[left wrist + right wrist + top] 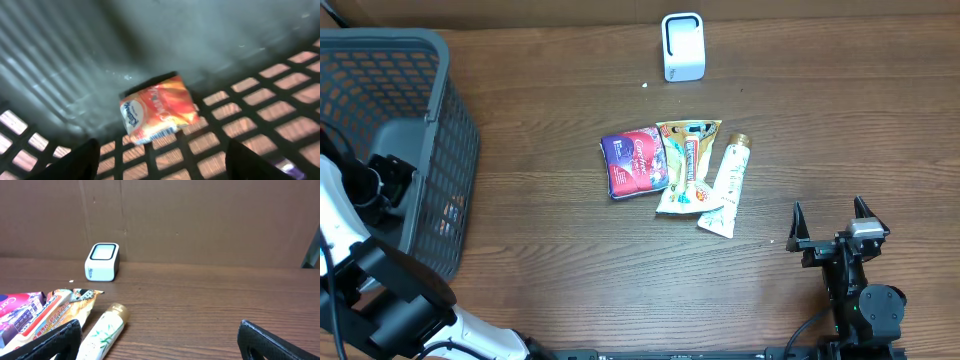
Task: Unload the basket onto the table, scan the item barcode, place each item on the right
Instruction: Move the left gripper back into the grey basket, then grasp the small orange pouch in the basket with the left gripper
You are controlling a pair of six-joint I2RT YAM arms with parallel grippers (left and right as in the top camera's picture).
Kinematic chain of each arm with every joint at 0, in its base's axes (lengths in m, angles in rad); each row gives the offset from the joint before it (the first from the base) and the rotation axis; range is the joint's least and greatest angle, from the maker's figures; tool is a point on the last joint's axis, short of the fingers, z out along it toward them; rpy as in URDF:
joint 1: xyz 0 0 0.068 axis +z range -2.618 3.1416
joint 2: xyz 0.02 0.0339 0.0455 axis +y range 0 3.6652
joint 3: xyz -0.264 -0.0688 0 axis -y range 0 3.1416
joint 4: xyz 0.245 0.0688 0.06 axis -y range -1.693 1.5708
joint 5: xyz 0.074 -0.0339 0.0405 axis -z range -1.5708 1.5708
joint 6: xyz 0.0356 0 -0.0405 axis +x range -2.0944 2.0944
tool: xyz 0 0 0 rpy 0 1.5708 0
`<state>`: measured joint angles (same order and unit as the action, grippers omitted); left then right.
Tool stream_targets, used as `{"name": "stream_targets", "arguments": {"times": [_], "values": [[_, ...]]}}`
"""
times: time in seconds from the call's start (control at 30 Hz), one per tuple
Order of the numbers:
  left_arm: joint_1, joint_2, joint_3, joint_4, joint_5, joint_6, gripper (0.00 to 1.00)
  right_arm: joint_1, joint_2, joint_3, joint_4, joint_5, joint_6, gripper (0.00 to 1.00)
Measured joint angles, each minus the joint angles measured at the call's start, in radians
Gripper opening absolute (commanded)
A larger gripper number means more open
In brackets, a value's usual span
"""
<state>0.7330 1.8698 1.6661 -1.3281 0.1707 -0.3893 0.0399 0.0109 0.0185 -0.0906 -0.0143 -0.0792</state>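
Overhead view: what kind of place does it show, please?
Probably a mock shop checkout on a wooden table: a white barcode scanner stands at the back, a purple packet, a yellow packet and a tube lie in the middle, a grey basket sits at the left.

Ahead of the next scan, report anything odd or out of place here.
Nothing spilled or damaged. A white speck lies loose beside the scanner, and the orange packet lies askew on the mesh of the basket.
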Motion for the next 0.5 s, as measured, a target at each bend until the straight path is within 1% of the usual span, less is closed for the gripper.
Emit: {"name": "stream_targets", "arguments": {"times": [0.13,0.2,0.5], "values": [[0.000,0.000,-0.100,0.043,0.001,0.000,0.73,0.000,0.000,0.000,0.000,0.001,0.001,1.00],[0.000,0.000,-0.139,0.060,0.001,0.000,0.77,0.000,0.000,0.000,0.000,0.000,0.000,1.00],[0.003,0.000,-0.259,0.147,0.013,-0.004,0.81,0.000,0.000,0.000,0.000,0.000,0.001,1.00]]}}
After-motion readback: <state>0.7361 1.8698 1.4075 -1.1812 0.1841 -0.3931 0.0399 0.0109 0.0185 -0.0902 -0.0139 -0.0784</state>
